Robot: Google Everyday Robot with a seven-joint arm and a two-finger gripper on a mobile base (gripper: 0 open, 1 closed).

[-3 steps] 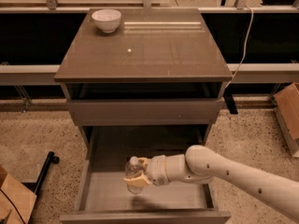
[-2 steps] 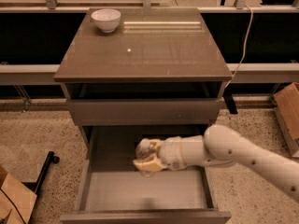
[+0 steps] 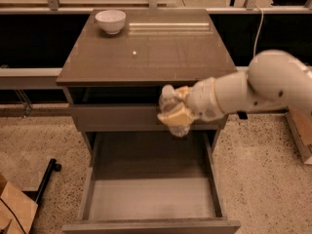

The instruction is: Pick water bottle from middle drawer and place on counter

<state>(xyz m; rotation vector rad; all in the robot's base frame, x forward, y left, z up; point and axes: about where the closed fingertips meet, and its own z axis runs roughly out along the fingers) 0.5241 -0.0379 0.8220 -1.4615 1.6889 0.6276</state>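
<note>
The water bottle, clear ribbed plastic with a white cap, is tilted in my gripper, which is shut on it. I hold it in the air in front of the cabinet, above the open middle drawer and just below the front edge of the counter. My white arm comes in from the right. The drawer's pale inner floor shows nothing lying on it.
A white bowl stands at the counter's back left corner. A shallower shut drawer front sits under the counter. A cardboard box and a black bar lie on the floor at left, another box at right.
My gripper has lifted the bottle out of the drawer, from near the drawer floor up to just below the counter's front edge, and moved it slightly right.
</note>
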